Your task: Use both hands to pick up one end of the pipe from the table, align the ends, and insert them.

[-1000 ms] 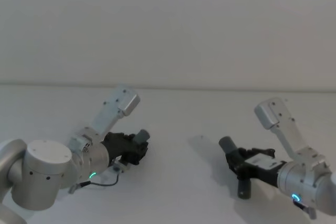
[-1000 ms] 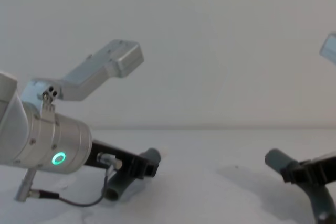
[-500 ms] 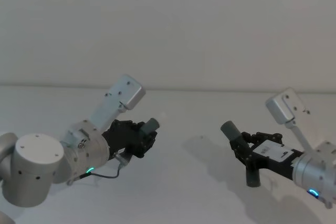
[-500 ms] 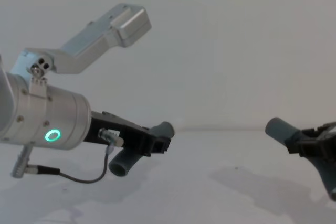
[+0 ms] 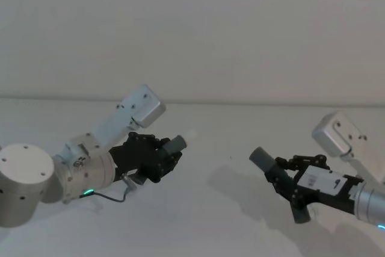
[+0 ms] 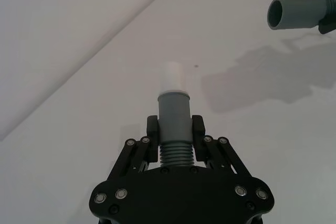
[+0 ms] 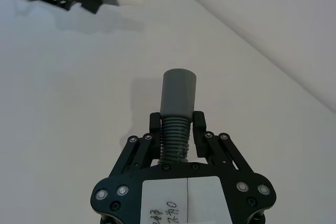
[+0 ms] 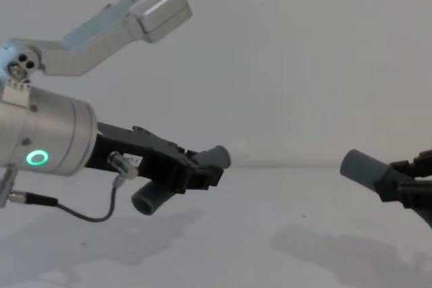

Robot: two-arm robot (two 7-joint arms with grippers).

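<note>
Pinching the white-tipped hose in your left gripper and the open-cuffed hose in your right gripper, you hold both above the table — ends facing, well apart, axes not yet aligned

Silver left wrist (green ring light), black pincer

- Plain white table spreads below the left gripper and right gripper, meeting the wall beyond them
- Tiny dark speck on it, between the two grippers

Chest view's edge cuts the right hand, seemingly mid-finger.
</note>
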